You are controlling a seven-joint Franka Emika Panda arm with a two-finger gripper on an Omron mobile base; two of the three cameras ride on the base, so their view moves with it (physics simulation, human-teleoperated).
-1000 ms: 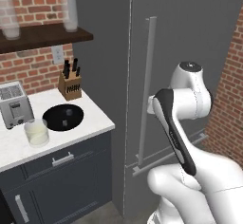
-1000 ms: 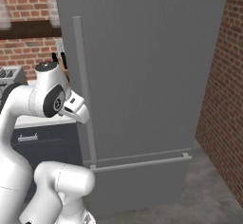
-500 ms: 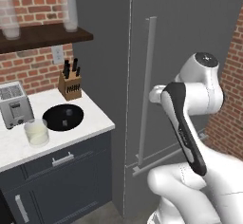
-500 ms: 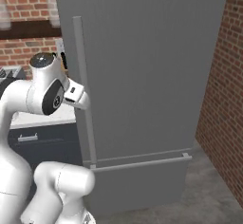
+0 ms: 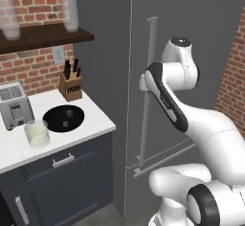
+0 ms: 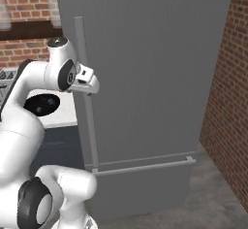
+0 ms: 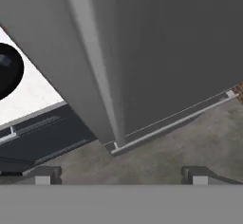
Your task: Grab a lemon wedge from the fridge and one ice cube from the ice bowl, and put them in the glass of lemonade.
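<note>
Beside the tall grey fridge [image 6: 145, 68], the two-finger gripper [image 7: 118, 173] hangs close to its long vertical bar handle [image 6: 85, 92]. Its jaws stand wide apart, holding nothing.

Fridge [image 6: 145, 68] door shut, interior hidden; ice bowl [image 7: 7, 71] in full view.

No text, label, brand, number or sign can be read anywhere in these views, neither on the fridge [image 6: 155, 68] door, nor on the toaster [image 5: 15, 106], nor on the knife block [image 5: 72, 87] on the bench [image 5: 98, 119].
</note>
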